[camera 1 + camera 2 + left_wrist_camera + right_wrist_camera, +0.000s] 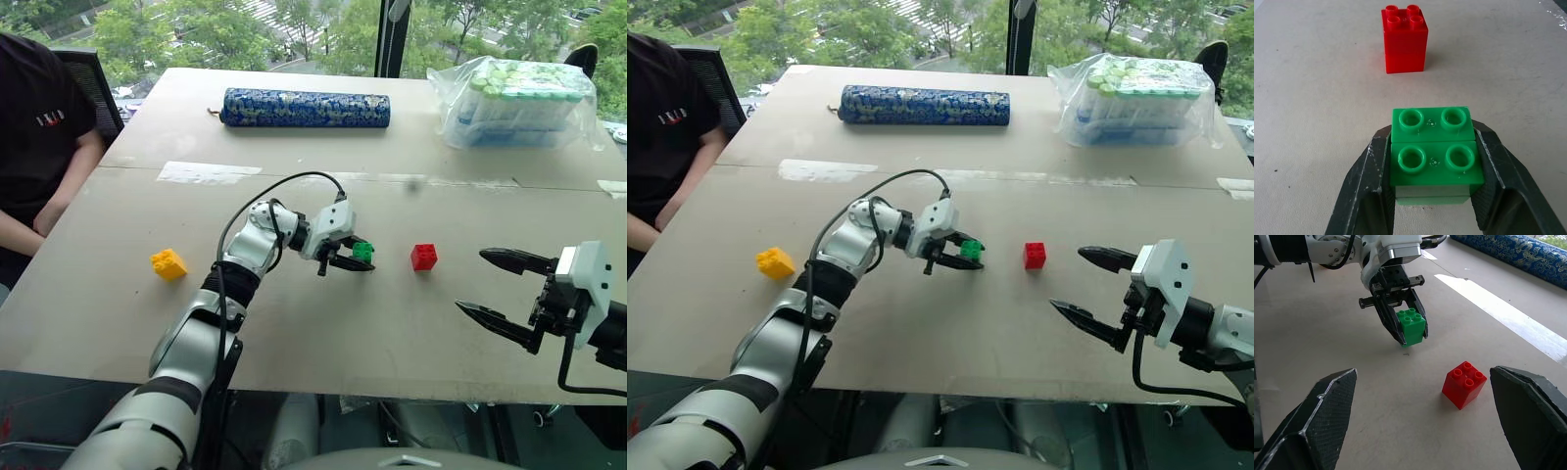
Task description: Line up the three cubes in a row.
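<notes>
Left gripper has the green cube pinched between both fingers, studs up, low over the table. The red cube sits just beyond it (a small gap between them). Yellow cube lies well off to the left. Right gripper hangs wide apart, empty, right of the red.

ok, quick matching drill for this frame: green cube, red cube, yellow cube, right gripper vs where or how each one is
Things:
1. green cube
2. red cube
3. yellow cube
4. right gripper

States:
A. open, holding nothing
B. alone on the table, left of the left arm
C. clamped in the left gripper
D. free on the table between the two grippers

Pairs: 1-C, 2-D, 3-B, 4-A
</notes>
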